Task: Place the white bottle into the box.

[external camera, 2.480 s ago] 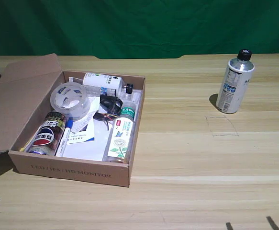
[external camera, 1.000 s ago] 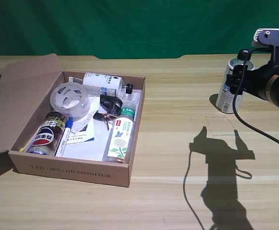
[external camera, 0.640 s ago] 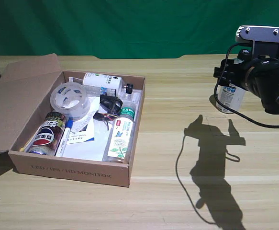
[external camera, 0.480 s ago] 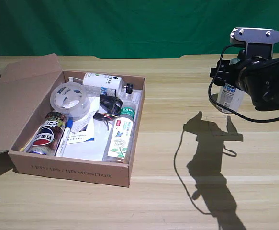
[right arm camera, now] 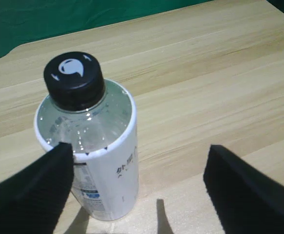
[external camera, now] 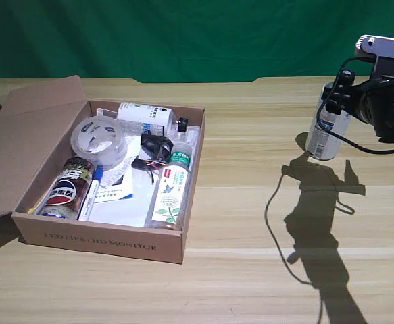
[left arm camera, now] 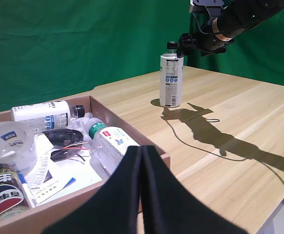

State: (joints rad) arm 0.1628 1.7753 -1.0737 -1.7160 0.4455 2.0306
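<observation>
You now have the right gripper (right arm camera: 137, 180) at the white bottle (external camera: 326, 128), which stands upright on the table (external camera: 264, 223) at the right of the exterior view, well apart from the box (external camera: 102, 239) at lower left. Half a second ago the arm hung further toward the frame's left, its body covering most of the bottle; now it sits at the right edge, level with the cap, and the label shows again. Its shadow has shifted right with it. The bottle itself has not moved since the earliest frame.

In the right wrist view the two fingers (right arm camera: 27, 195) are spread wide, one beside the bottle's shoulder, the other well clear across bare wood; nothing is gripped. So the grasp is neither lined up nor made, and the carry to the box is all ahead.
</observation>
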